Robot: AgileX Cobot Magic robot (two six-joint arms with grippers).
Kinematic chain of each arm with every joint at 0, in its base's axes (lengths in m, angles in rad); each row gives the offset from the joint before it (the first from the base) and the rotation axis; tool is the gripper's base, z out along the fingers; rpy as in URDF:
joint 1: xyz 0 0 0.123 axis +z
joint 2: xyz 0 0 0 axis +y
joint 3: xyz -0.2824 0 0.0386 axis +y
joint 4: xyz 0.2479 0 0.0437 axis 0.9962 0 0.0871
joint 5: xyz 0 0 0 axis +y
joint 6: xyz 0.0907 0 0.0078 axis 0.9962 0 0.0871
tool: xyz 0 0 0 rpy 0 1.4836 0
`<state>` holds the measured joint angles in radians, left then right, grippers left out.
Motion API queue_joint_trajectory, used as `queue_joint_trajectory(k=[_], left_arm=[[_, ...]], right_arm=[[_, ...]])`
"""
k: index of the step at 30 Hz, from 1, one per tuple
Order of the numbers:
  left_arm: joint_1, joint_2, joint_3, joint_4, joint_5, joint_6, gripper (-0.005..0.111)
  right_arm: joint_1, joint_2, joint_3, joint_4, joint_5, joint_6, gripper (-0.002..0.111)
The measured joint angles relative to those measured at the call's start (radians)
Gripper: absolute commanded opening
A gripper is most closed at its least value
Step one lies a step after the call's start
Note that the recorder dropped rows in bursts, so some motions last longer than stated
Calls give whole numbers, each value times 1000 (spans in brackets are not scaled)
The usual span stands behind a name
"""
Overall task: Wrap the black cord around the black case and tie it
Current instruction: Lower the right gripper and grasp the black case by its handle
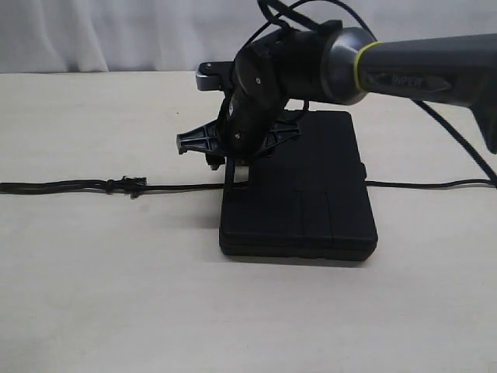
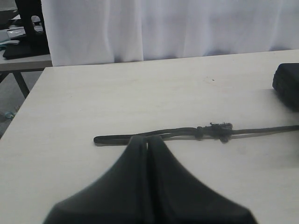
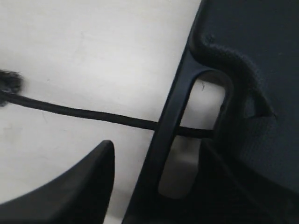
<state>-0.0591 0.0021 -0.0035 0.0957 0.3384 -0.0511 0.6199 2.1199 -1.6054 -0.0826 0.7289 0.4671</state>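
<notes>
You have one black case, one black cord and two hands in play, all on a pale tabletop.

The case is flat, rectangular and matte black, with shallow grooves in its lid; it lies flat near the middle of the tabletop; its one handle slot is cut into the edge on the left of the exterior view; its long axis seems to run from the far side toward the camera.

The cord is thin, braided and much longer than the case; it carries a single small frayed knot left of the case; it lies almost straight across the exterior view from left to right, crosswise to the case; it passes under the bar of the handle, shows in the slot, goes under the case body and comes out on the right side.

Your right hand reaches across the case to the handle edge; its jaws stand wide, one finger on the tabletop side of the handle bar with a gap to it; it grips nothing.

Your left hand is pressed closed with nothing seen between the tips; it is held well above the tabletop; it does not touch the cord.
</notes>
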Motion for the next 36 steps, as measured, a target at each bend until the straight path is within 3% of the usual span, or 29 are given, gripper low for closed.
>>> queue_joint_trajectory(k=[36], left_arm=[[0,0,0,0,0,0,0]], right_arm=[[2,92,-8,-23,-90,25,48]])
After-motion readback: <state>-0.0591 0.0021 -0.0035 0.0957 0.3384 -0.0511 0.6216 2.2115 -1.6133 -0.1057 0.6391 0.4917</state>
